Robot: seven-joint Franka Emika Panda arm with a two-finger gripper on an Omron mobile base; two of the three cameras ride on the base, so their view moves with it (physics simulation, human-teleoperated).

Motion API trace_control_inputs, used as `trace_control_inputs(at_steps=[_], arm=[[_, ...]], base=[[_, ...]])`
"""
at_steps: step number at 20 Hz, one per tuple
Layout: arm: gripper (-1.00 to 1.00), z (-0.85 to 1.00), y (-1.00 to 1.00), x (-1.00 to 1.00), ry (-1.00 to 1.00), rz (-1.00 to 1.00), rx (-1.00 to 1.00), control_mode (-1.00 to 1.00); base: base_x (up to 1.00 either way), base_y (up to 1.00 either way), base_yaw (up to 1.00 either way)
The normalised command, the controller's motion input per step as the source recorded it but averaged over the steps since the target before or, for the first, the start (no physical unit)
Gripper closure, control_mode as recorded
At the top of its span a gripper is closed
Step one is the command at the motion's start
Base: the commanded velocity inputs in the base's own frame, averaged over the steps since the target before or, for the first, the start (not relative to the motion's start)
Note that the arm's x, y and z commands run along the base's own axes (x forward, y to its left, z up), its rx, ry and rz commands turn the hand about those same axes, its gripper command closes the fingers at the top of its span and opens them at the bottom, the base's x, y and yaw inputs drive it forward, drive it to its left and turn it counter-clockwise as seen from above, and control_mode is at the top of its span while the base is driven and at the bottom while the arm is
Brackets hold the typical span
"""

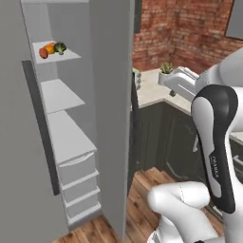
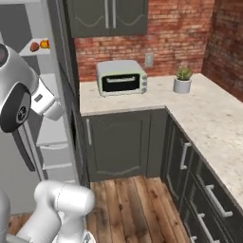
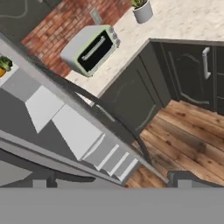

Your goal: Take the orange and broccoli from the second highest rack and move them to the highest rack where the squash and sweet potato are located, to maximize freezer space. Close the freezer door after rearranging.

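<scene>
- Gripper (image 3: 111, 183) tips closest to cam, jaws spread wide, nothing held.
- I see orange (image 1: 50, 48) + broccoli (image 1: 60, 47) on freezer (image 1: 111, 95) shelf front edge, side by side, up-left of hand.

The left base view is looking from behind the arm's left side, close to the open freezer (image 1: 71, 118), facing into its shelves at the left of the frame. The right base view is looking from the arm's other side, facing the brick wall, with the toaster oven (image 2: 121, 77) at upper centre and the potted plant (image 2: 182, 79) right of it. The hand view is rolling hard sideways, looking down on the wooden floor (image 3: 192, 144); it is sharing the toaster oven, plant and freezer shelves.
</scene>
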Motion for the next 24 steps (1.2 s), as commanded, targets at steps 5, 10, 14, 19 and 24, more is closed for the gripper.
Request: trace_control_inputs(at_steps=[5, 10, 14, 19, 24], arm=[[-1.00, 0.00, 0.00, 0.00, 0.00, 0.00, 0.00, 1.00], [-1.00, 0.00, 0.00, 0.00, 0.00, 0.00, 0.00, 1.00], [-1.00, 0.00, 0.00, 0.00, 0.00, 0.00, 0.00, 1.00], [-1.00, 0.00, 0.00, 0.00, 0.00, 0.00, 0.00, 1.00], [-1.00, 0.00, 0.00, 0.00, 0.00, 0.00, 0.00, 1.00]], base=[[0.06, -0.76, 0.39], [0.30, -0.38, 0.48], [0.37, -0.35, 0.47], [0.39, -0.50, 0.37], [0.44, -0.51, 0.36]])
